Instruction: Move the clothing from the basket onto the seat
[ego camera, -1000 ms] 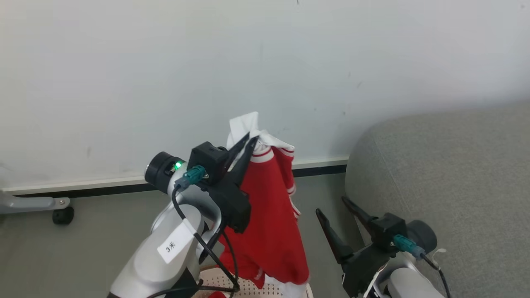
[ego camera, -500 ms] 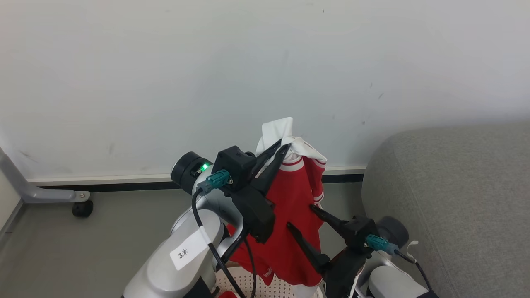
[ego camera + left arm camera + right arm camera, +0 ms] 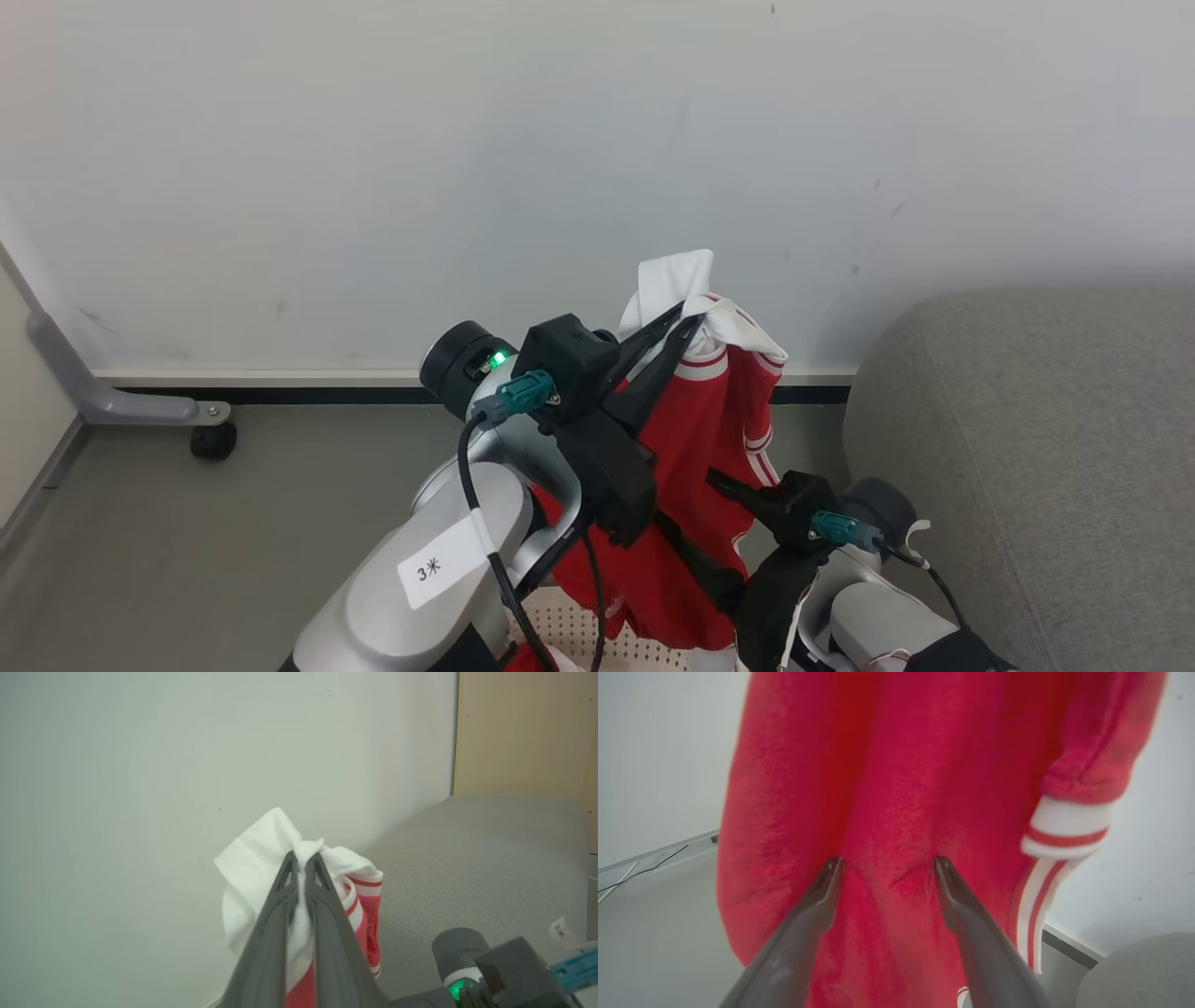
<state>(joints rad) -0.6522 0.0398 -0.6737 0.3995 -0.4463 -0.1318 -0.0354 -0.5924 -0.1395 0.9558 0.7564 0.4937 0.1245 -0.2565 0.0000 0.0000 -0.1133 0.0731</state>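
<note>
Left claw [image 3: 304, 856]: shut tight on the white top of the clothing [image 3: 714, 420], holding it high over the basket [image 3: 574, 621].
Right claw [image 3: 888, 861]: wide open, holding nothing. It has come in from beside the garment, and its tips now press the red cloth.
Clothing: hangs free. We cannot tell whether its hem clears the basket rim.
Sofa [image 3: 1027, 448]: to the right, not yet reached.
Meaning: we expect a second, lower grip before the carry.
</note>
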